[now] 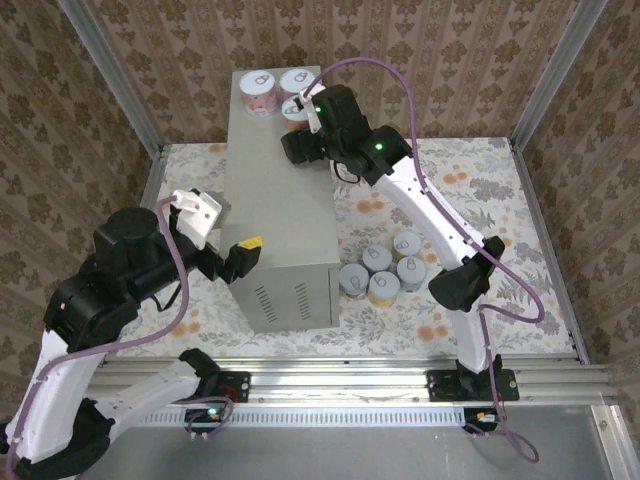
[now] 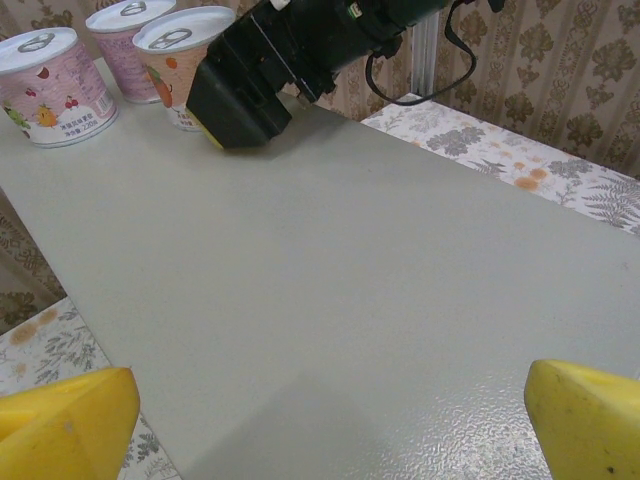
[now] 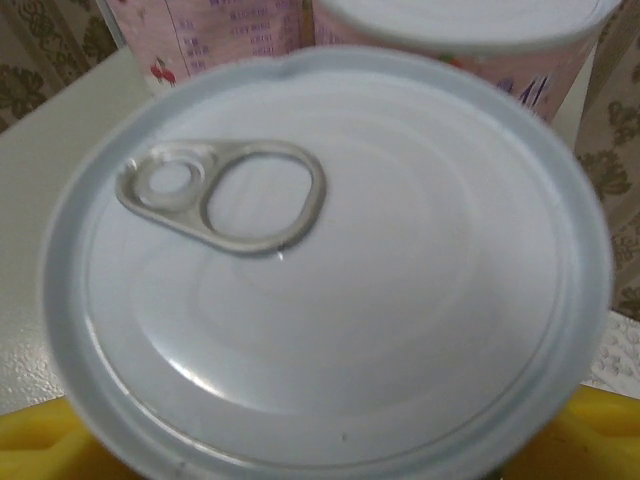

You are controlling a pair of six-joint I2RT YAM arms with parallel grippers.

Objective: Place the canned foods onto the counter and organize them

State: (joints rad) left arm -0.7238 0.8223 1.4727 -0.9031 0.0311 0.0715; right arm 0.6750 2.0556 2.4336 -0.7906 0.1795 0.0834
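Note:
The counter (image 1: 282, 200) is a tall grey box with vent slots. Three cans stand at its far end: a pink one (image 1: 260, 92), a second (image 1: 297, 80) and a third (image 1: 293, 106). My right gripper (image 1: 297, 122) is at that third can. In the right wrist view its white pull-tab lid (image 3: 330, 270) lies between my yellow fingertips (image 3: 40, 440), and the lid hides any contact. Several more cans (image 1: 385, 270) sit on the floral floor to the counter's right. My left gripper (image 2: 330, 420) hovers open over the counter's near end (image 2: 330, 250), with nothing in it.
Metal posts and patterned walls close in the back and sides. The left wrist view shows the three cans (image 2: 55, 85) and the right gripper's black body (image 2: 245, 90) at the counter's far end. A rail runs along the near edge (image 1: 350, 380).

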